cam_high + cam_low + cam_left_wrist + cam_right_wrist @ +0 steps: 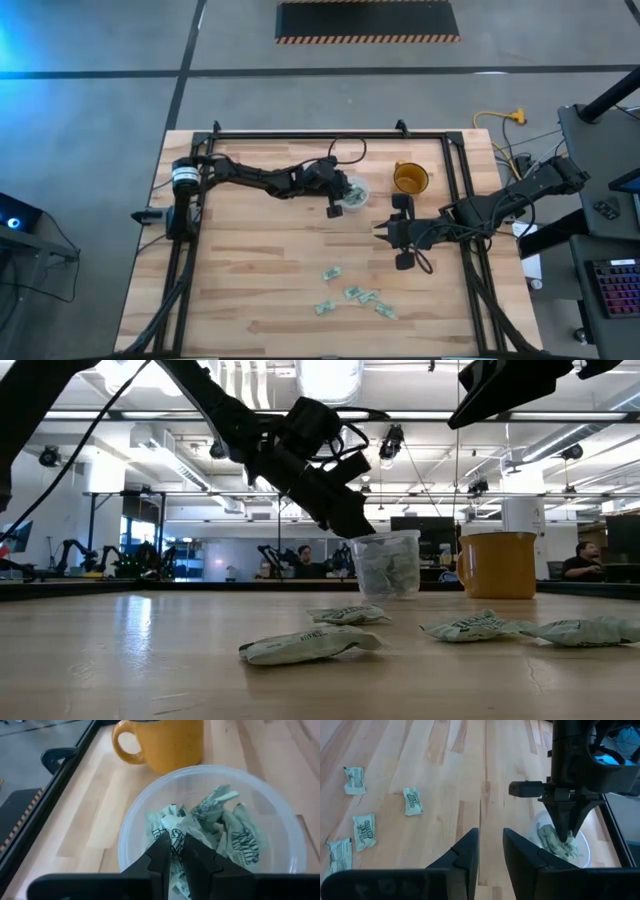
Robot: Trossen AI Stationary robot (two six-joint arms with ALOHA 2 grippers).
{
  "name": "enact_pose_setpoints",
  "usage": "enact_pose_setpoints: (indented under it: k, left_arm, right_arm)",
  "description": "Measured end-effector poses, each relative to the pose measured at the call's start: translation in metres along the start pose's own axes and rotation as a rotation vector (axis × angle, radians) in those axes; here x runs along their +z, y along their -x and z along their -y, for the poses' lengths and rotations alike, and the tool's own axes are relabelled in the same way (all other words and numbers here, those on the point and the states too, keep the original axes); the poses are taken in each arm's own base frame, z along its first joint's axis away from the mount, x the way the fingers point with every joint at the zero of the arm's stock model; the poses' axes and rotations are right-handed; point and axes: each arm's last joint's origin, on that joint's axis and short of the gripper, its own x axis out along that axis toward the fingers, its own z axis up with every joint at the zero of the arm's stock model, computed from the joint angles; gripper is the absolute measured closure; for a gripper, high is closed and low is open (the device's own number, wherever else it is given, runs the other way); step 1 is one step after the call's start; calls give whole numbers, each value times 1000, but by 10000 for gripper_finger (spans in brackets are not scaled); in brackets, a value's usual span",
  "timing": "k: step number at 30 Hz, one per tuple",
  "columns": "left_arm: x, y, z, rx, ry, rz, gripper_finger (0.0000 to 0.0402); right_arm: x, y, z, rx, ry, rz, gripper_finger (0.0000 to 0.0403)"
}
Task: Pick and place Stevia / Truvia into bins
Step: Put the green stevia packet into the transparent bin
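Note:
The clear plastic cup [356, 190] [388, 563] [131, 820] [585, 854] stands on its base on the table and holds several crumpled green-and-white Stevia sachets [235, 837]. My left gripper [340, 194] [360, 528] [178, 838] [566, 838] points down into the cup's mouth, shut on one sachet. Several more sachets [352, 293] [310, 645] [412, 801] lie flat on the wood near the table's near edge. My right gripper [384, 232] [491, 832] hovers open to the right of the cup and touches nothing. My left gripper pinches a sachet's upper edge [176, 836] between its two fingertips [162, 845], coming from above and pointing down into the cup. The sachet hangs below the fingers; its lower part sits among the other sachets in the cup.
An orange mug [410, 178] [497, 563] [160, 742] stands just right of the cup, toward the far edge. A black metal frame [300, 135] runs round the table. Bare wood [250, 260] lies left of the loose sachets.

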Motion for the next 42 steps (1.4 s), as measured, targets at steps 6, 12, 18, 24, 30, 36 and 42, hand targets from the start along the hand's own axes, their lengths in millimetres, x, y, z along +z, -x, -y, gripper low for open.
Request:
enact_pose_setpoints:
  k: [6,12,18,24,30,36,42]
  left_arm:
    - [7,0,-1,-4,-2,29,374]
    - [13,0,-1,-61,-3,59,340]
    - [17,1,-1,-60,-2,70,260]
    - [25,5,-3,-56,-1,92,204]
    - [30,11,-3,-56,5,100,192]
    - [34,32,12,-224,16,5,192]
    - [30,58,56,-402,-24,-153,191]
  right_arm:
    - [0,0,0,0,0,0,330]
    - [0,0,0,0,0,0,334]
    - [0,0,0,0,0,0,335]
    - [0,0,0,0,0,0,335]
    - [-1,0,0,0,1,-2,335]
    - [-11,-5,-5,95,-81,-42,335]
    - [-31,-24,-20,305,-96,-108,335]
